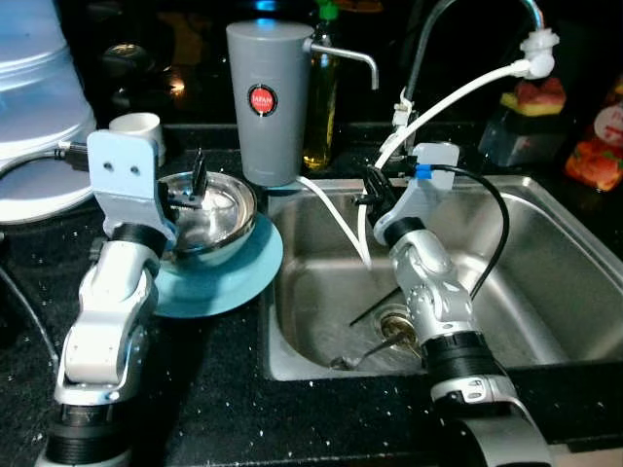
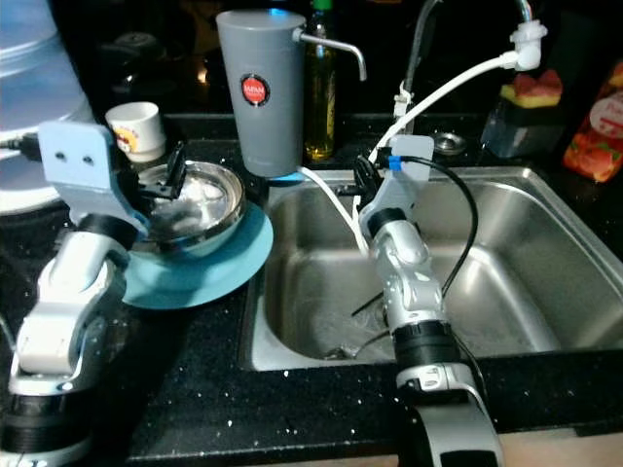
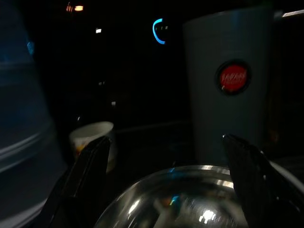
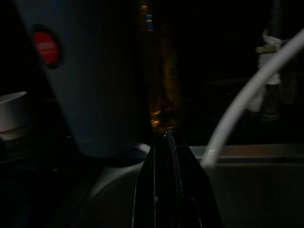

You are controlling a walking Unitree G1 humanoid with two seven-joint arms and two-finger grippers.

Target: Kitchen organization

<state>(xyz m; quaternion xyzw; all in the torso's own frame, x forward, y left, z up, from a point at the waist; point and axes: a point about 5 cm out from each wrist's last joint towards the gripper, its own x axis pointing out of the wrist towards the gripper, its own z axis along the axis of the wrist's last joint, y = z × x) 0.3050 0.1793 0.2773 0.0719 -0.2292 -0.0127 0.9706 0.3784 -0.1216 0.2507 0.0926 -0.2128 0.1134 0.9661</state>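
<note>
While the left gripper (image 3: pixel 164 190) is above it, the steel bowl (image 1: pixel 209 209) sits upright.

Black speckled countertop (image 1: pixel 224 389), running across the near edge and far side; stainless steel sink basin (image 1: pixel 545 292) was set into it at right. Far wall lay in darkness, lit by small orange glints and one blue glow (image 3: pixel 158 31).

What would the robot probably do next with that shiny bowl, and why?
Probably lower the left gripper and close it on the steel bowl: its fingers are open above it, and the bowl sits on the blue plate beside the sink.
</note>
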